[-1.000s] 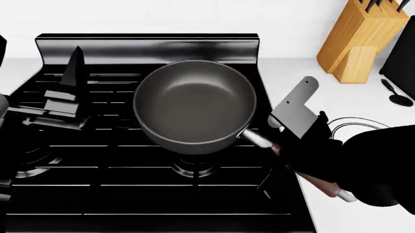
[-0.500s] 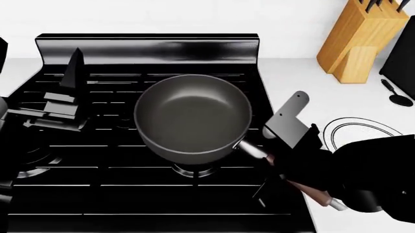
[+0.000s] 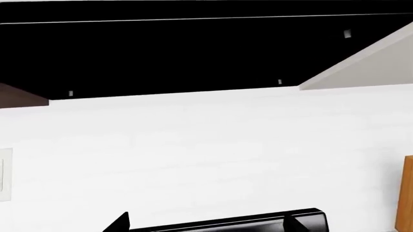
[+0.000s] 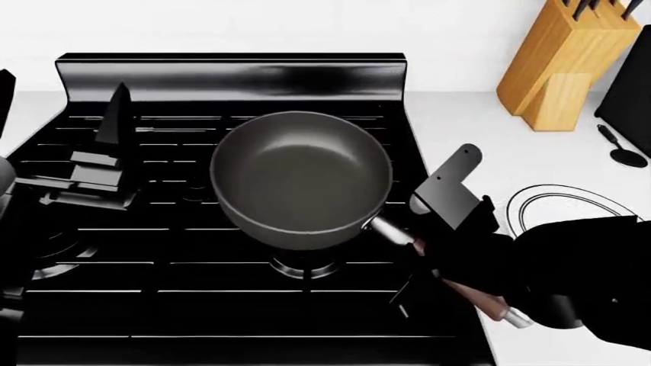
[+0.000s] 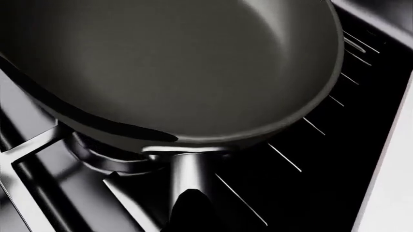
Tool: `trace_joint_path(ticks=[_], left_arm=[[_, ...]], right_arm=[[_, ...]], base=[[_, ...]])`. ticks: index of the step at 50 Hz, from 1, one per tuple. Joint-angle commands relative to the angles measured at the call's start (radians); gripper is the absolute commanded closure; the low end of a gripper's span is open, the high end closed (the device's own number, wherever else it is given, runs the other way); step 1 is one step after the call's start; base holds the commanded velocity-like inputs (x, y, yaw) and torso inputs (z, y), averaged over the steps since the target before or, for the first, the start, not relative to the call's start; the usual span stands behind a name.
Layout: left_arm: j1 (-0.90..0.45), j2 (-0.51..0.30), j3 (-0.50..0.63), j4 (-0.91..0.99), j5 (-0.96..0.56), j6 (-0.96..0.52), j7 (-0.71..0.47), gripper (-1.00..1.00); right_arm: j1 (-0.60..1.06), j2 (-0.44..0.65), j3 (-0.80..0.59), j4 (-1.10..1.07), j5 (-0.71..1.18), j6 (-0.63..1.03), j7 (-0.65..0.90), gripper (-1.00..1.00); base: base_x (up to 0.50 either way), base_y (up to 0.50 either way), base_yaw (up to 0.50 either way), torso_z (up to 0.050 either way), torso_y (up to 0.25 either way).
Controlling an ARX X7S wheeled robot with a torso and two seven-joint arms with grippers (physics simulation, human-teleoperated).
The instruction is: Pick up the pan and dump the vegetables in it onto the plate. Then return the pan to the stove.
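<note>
The dark-grey pan (image 4: pixel 300 179) is over the middle of the black stove (image 4: pixel 203 305), above a burner (image 4: pixel 302 267). Its bowl (image 5: pixel 174 63) looks empty; the vegetables are out of view. The steel neck (image 5: pixel 188 171) and brown wooden handle (image 4: pixel 478 299) run toward the front right. My right gripper (image 4: pixel 444 252) is shut on that handle. Whether the pan's base touches the grates I cannot tell. The white plate (image 4: pixel 565 204) lies on the counter to the right, partly hidden by my right arm. My left gripper (image 4: pixel 107 137) hovers open over the stove's left side, its fingertips (image 3: pixel 119 223) apart.
A wooden knife block (image 4: pixel 569 61) stands at the back right of the white counter (image 4: pixel 458 114). A black utensil (image 4: pixel 620 149) and a dark slab (image 4: pixel 630 84) are at the right edge. The stove's raised back panel (image 4: pixel 234 76) runs behind the burners.
The pan has shifted slightly forward and lower over the burner. My right arm has drawn back toward the front, uncovering more of the plate. The left arm has barely moved.
</note>
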Motion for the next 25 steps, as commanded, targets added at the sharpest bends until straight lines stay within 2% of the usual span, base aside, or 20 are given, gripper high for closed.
trace_joint_path(ticks=[1, 6, 7, 25], left_arm=[[0.006, 0.003, 0.003, -0.005, 0.006, 0.008, 0.003, -1.0], [-0.002, 0.001, 0.005, -0.004, 0.001, 0.005, 0.0, -1.0], [-0.002, 0.0, 0.004, -0.003, 0.0, 0.004, -0.001, -1.0], [0.035, -0.005, -0.024, 0.01, -0.006, 0.024, 0.001, -1.0]], right_arm=[[-0.01, 0.007, -0.013, 0.011, -0.046, 0.016, 0.011, 1.0], [0.012, 0.01, -0.009, -0.004, -0.04, 0.036, 0.013, 1.0], [0.018, 0.01, -0.008, -0.007, -0.038, 0.042, 0.014, -1.0], [0.147, -0.001, 0.023, -0.05, -0.001, 0.142, 0.021, -1.0]], base=[[0.0, 0.0, 0.0, 0.0, 0.0], [0.0, 0.0, 0.0, 0.0, 0.0], [0.0, 0.0, 0.0, 0.0, 0.0], [0.0, 0.0, 0.0, 0.0, 0.0]])
